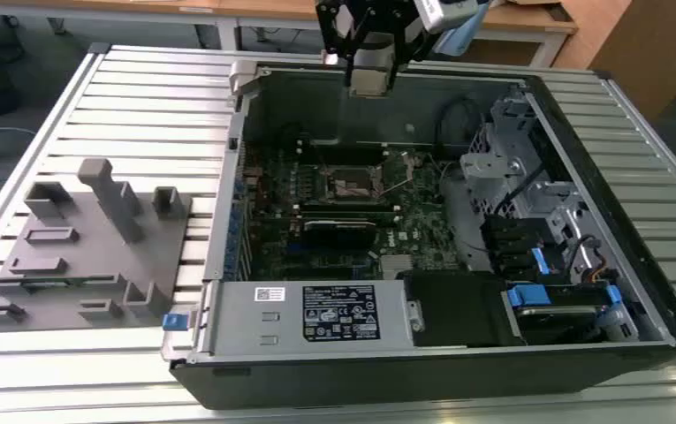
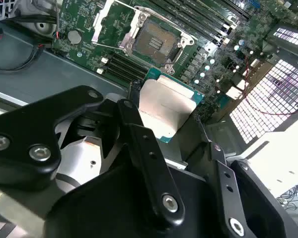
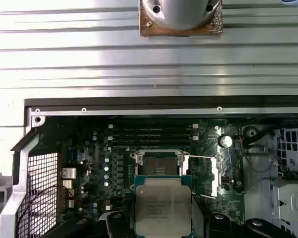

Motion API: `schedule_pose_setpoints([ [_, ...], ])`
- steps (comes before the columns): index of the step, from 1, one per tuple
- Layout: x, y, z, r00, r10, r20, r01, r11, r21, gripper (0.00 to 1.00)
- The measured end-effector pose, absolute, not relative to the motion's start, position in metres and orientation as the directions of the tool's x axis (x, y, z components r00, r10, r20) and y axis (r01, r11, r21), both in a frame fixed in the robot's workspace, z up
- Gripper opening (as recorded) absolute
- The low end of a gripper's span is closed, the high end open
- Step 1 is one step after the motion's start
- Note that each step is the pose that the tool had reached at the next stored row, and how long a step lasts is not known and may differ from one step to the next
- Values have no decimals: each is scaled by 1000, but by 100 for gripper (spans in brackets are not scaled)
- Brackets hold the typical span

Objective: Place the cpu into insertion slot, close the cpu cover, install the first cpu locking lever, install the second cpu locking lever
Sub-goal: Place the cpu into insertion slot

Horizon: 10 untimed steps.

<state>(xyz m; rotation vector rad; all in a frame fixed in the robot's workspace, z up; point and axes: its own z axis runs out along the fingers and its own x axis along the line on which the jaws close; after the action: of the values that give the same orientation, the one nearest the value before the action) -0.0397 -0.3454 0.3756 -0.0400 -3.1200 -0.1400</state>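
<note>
Black end effector (image 2: 166, 131) pinches the cpu (image 2: 165, 104) at two opposite edges, grey metal lid facing the first wrist view. Cpu is held in air above the open computer case (image 1: 620, 291), near its far edge in the exterior view. Below, on the motherboard (image 3: 97, 158), the insertion slot (image 3: 159, 163) lies uncovered, contacts bare. Case rests on a ribbed metal counter (image 1: 137, 97).

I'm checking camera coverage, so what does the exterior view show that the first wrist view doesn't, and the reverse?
The exterior view adds most of the grey fixture block beside the computer case, and the labelled power supply. The first wrist view adds the cpu's flat top, held in the gripper near the open socket. Shared: that socket on the green motherboard.
</note>
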Motion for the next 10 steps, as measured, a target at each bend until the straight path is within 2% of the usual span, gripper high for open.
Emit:
schedule_pose_setpoints([
  [10,-40,-345,376,-1000,25,19,26,996,89,54],
])
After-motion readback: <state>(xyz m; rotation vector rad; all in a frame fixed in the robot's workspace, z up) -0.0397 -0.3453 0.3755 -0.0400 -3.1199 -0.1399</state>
